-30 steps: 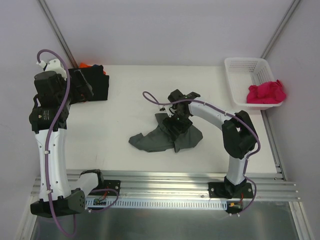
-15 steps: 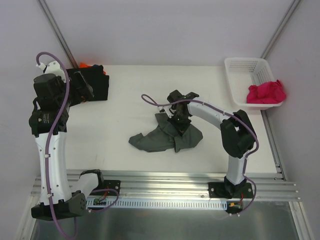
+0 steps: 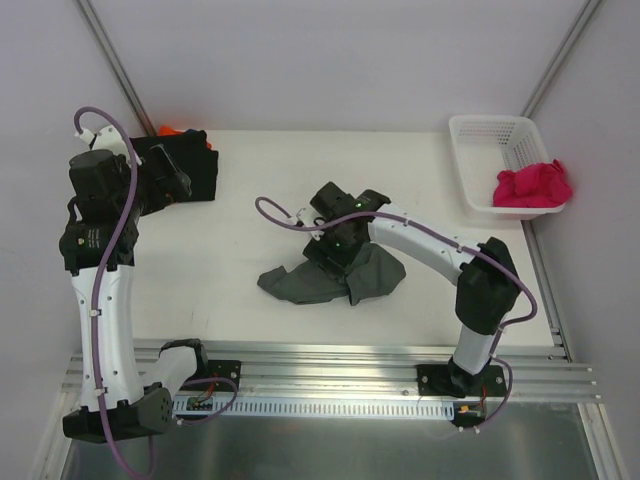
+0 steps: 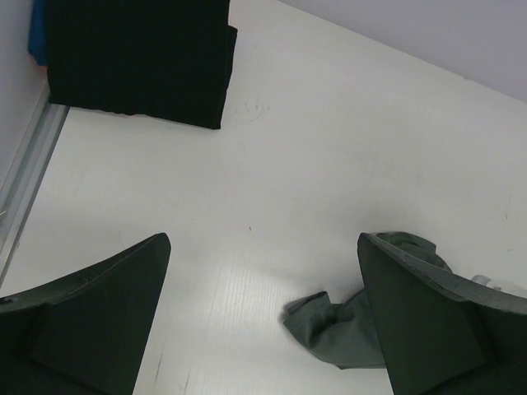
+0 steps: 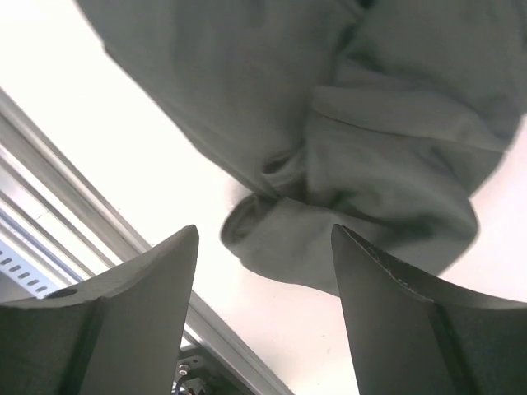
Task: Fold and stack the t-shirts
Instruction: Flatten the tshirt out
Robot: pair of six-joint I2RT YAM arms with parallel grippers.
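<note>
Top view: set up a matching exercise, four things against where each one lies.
Things:
1. dark grey t-shirt
2. magenta-pink t-shirt
3. black t-shirt
4. white basket

Places:
A. far left corner
B. far right corner
C. crumpled in the middle
D. inside the basket

Pairs: 1-C, 2-D, 3-A, 4-B.

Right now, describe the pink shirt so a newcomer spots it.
On the table, far right corner, sits a white lattice basket. The magenta-pink t-shirt lies bunched at its near end, overhanging the rim: the only pink cloth, the only shirt in a basket.
</note>
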